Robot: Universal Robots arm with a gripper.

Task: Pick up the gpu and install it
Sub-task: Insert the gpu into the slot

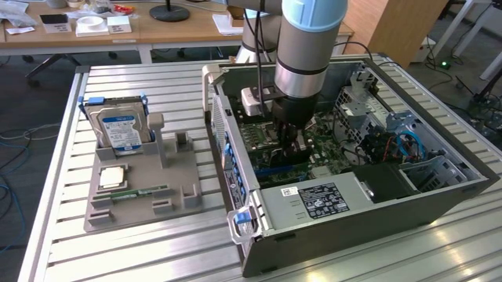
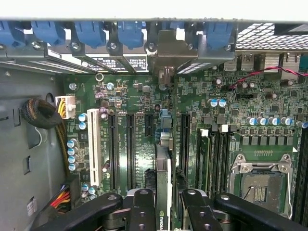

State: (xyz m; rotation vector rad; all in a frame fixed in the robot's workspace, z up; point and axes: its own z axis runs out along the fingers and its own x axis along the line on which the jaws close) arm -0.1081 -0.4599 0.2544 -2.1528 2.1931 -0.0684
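Observation:
In the wrist view the gpu [image 2: 162, 166] is seen edge-on, a thin card with a green logo near the fingers. Its silver bracket [image 2: 166, 50] reaches the rear slot openings of the case. My gripper [image 2: 166, 211] is shut on the gpu, with one black finger [image 2: 143, 207] on each side of it. The card stands upright over the motherboard [image 2: 139, 96], in line with a slot between the long black slots. Whether it sits in the slot I cannot tell. In the exterior view my gripper [image 1: 290, 141] reaches down into the open computer case [image 1: 439, 194], with the dark gpu [image 1: 287, 156] below it.
On the exterior view's left, a grey tray [image 1: 180, 194] holds a hard drive [image 1: 117, 126], a square chip [image 1: 112, 175] and a RAM stick [image 1: 137, 192]. Inside the case are the power supply [image 1: 314, 202], an empty CPU socket [image 2: 260, 185], a white slot [image 2: 94, 147] and cable bundles [image 2: 41, 113].

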